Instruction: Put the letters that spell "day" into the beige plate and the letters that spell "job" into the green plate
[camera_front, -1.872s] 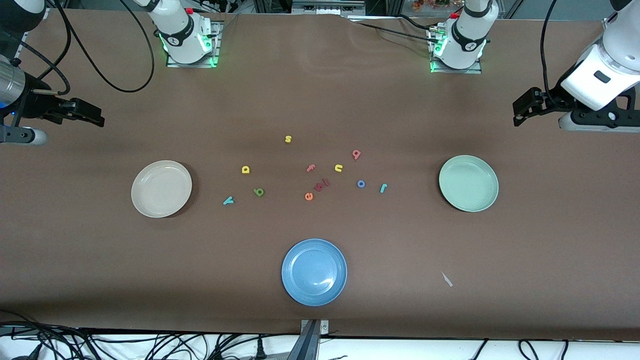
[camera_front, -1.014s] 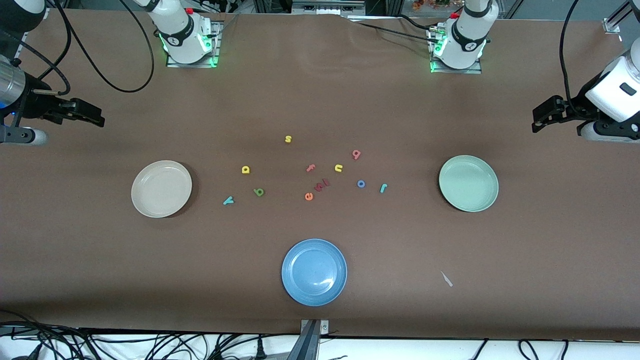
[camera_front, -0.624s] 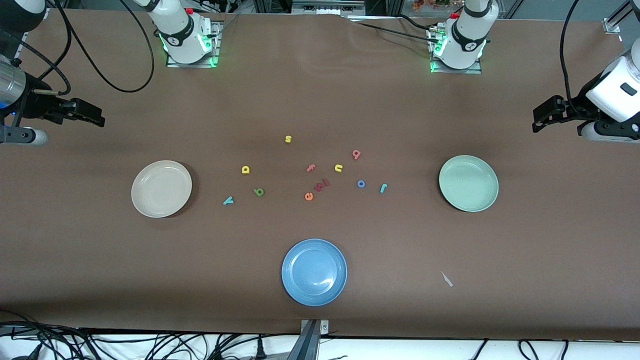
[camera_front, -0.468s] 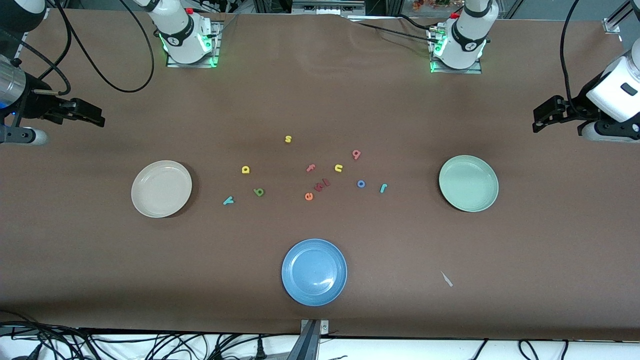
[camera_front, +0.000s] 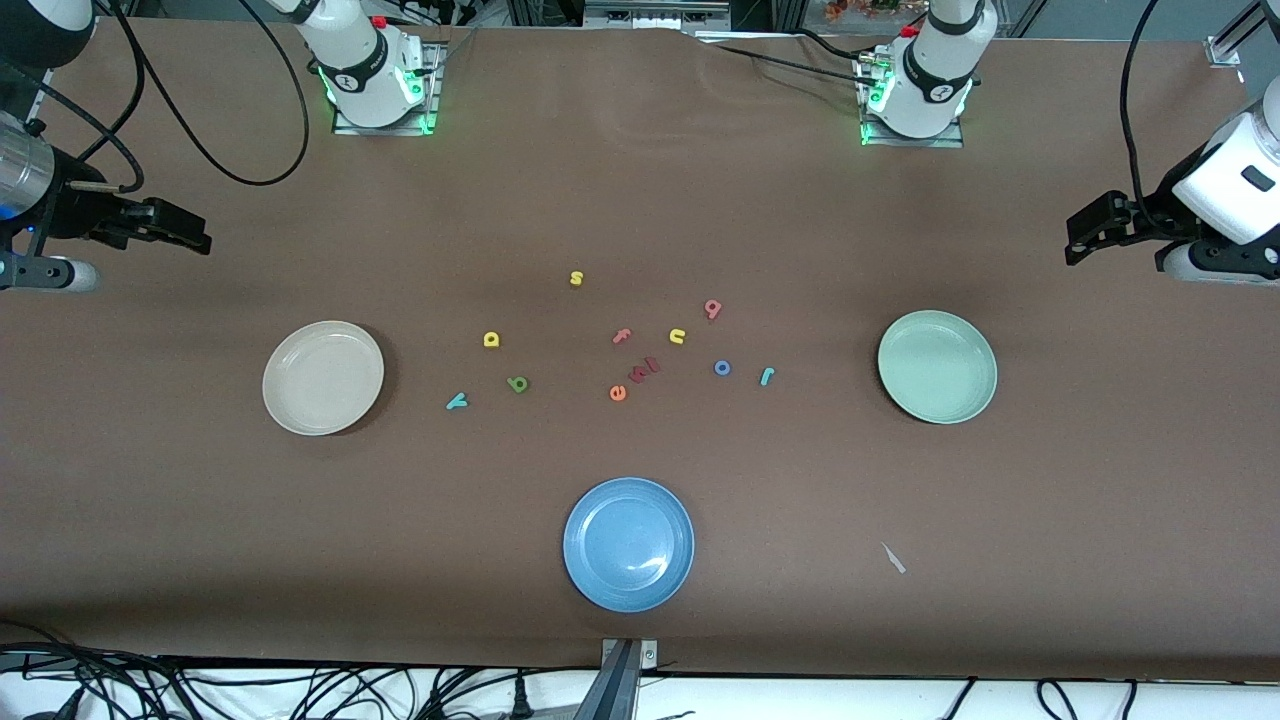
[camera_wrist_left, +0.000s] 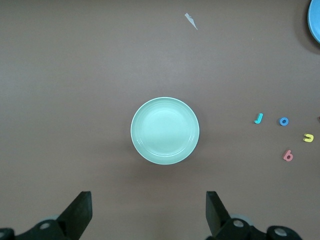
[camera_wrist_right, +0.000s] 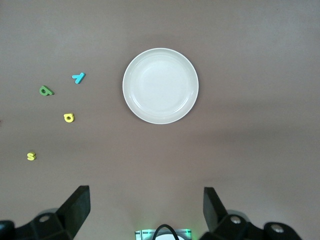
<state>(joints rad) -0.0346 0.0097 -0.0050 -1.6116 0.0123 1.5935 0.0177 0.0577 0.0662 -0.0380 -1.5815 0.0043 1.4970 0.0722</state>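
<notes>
Lately only my left arm has shifted: it drew back toward its end of the table and has held there since, so nothing has been sorted yet. My left gripper (camera_front: 1075, 232) hangs with fingers spread, empty, and my right gripper (camera_front: 195, 240) waits likewise at its own end. The yellow d (camera_front: 491, 340), green a (camera_front: 518, 384) and teal y (camera_front: 456, 402) lie near the beige plate (camera_front: 322, 377). The teal j (camera_front: 767, 376), blue o (camera_front: 722, 368) and pink b (camera_front: 713, 308) lie near the green plate (camera_front: 937, 366). Both plates are bare.
</notes>
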